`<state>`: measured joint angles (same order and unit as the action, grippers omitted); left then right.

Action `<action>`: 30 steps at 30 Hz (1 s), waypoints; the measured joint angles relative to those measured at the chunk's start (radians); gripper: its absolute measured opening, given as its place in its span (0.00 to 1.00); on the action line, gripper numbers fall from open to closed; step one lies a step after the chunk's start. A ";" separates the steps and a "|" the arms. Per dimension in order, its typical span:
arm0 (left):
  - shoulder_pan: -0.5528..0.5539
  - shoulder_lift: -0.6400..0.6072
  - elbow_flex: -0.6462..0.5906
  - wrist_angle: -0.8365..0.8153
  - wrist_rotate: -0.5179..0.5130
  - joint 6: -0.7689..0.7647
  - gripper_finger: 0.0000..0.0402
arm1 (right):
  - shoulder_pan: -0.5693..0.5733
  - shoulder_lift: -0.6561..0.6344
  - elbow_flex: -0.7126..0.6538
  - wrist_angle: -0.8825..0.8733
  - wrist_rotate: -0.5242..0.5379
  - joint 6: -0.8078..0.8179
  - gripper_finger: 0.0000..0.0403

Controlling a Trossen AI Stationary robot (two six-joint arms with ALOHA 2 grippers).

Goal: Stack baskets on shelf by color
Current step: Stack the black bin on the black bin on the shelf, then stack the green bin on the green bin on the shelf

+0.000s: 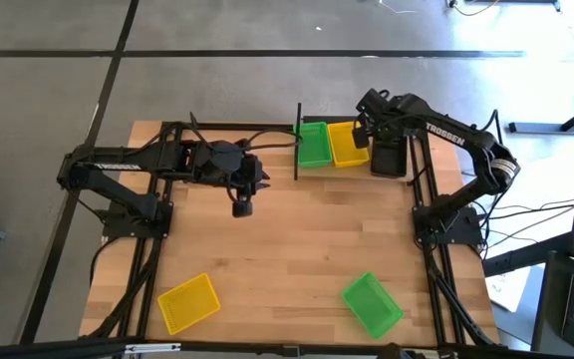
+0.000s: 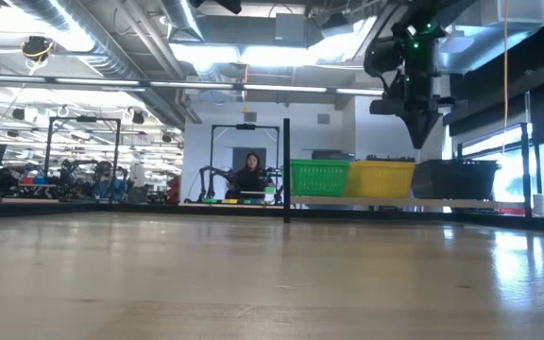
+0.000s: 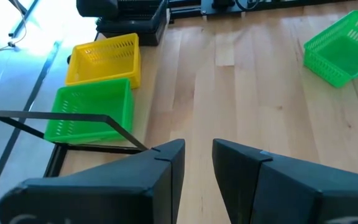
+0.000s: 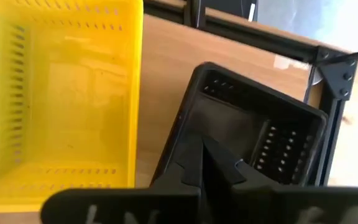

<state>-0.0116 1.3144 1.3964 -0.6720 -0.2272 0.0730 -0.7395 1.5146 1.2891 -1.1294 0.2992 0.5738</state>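
Note:
On the shelf at the table's far edge stand a green basket, a yellow basket and a black basket side by side. A loose yellow basket and a loose green basket lie on the tabletop near its near edge. My right gripper hangs shut just above the shelf, over the black basket beside the yellow one, touching neither. My left gripper is open, above bare tabletop left of the shelf.
A thin black shelf post rises at the shelf's left end, next to the green basket. Black frame rails run along the table's sides. A person sits far off in the room. Bare wood lies between the two arms.

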 joint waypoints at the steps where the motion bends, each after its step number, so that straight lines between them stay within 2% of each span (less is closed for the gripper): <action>1: 0.000 0.000 0.000 0.000 -0.004 -0.003 0.18 | 0.000 0.000 -0.003 0.000 -0.005 -0.001 0.00; 6: 0.000 0.000 0.000 0.000 -0.018 -0.011 0.18 | 0.001 -0.003 0.036 -0.001 -0.006 -0.041 0.00; 10: 0.001 0.000 0.000 -0.003 -0.018 -0.048 0.18 | 0.038 -0.005 0.128 -0.046 -0.006 -0.149 0.00; 18: -0.013 -0.020 0.000 -0.225 -0.018 -0.181 0.18 | 0.244 -0.006 0.296 -0.147 -0.159 -0.373 0.00; 24: -0.080 -0.070 -0.001 -0.463 0.093 -0.401 0.18 | 0.460 -0.007 0.346 -0.155 -0.276 -0.466 0.00; 30: -0.195 -0.088 -0.001 -0.621 0.159 -0.726 0.18 | 0.670 -0.007 0.347 -0.147 -0.310 -0.498 0.00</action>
<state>-0.2067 1.2265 1.3952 -1.2931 -0.0677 -0.6527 -0.0700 1.5074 1.6360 -1.2766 -0.0112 0.0758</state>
